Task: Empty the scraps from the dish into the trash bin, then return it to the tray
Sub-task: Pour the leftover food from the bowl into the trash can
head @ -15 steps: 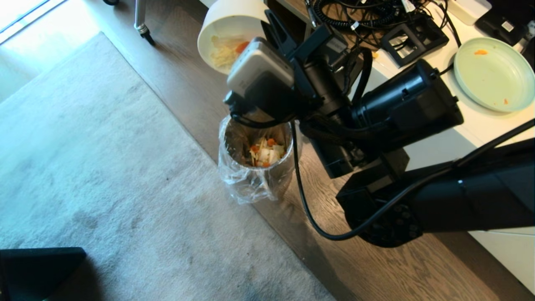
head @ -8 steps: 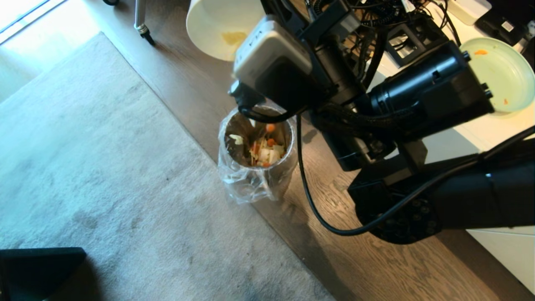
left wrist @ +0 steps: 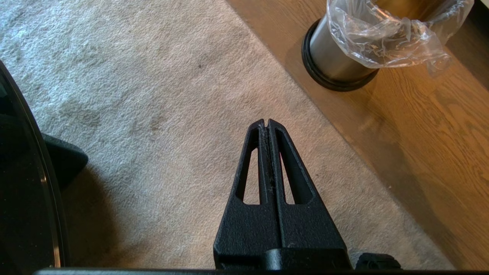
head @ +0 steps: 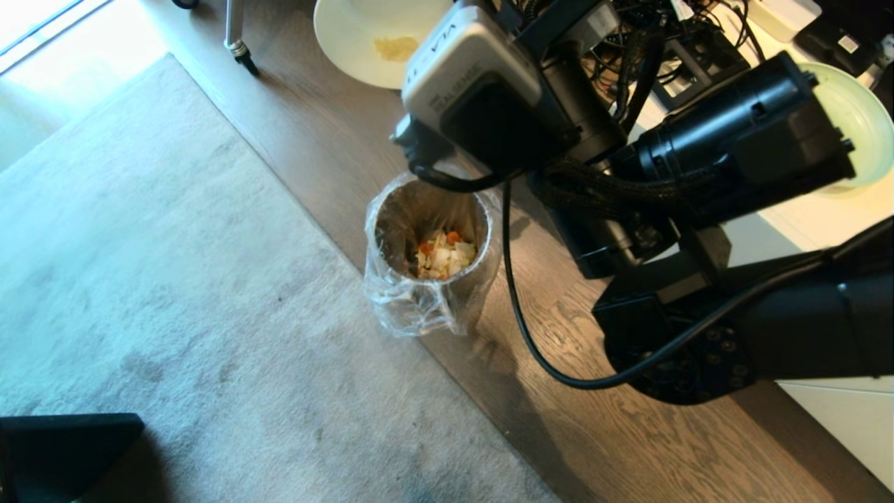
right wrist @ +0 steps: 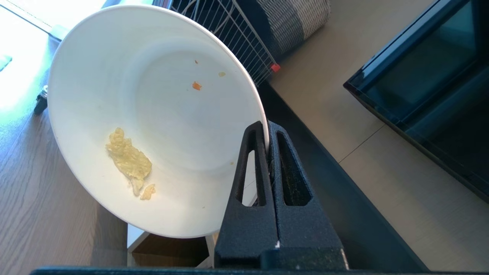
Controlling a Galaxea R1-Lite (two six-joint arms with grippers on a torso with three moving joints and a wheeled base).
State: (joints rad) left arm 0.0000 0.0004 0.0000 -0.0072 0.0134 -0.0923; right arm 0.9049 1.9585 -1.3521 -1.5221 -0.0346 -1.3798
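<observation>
My right gripper (right wrist: 266, 128) is shut on the rim of the dish (right wrist: 153, 114), a glossy white bowl held in the air beyond the trash bin. A pale yellow lump of scraps (right wrist: 128, 160) and an orange fleck cling inside it. In the head view the dish (head: 363, 38) shows at the top edge, with the right arm's wrist hiding the fingers. The trash bin (head: 429, 255), steel with a clear liner, stands on the wood floor holding scraps (head: 441, 256). My left gripper (left wrist: 266, 123) is shut and empty, parked over the carpet near the bin (left wrist: 336, 57). The tray is out of view.
A pale green plate (head: 855, 119) lies on the white table at the right, behind my right arm. Black cables and brackets (head: 684, 42) clutter the table's far end. A grey carpet (head: 174, 279) covers the floor on the left. A chair caster (head: 241, 49) stands beyond.
The right arm lifted the dish up and away from the bin. Most scraps fell into the bin; one yellow lump remains stuck in the dish.
</observation>
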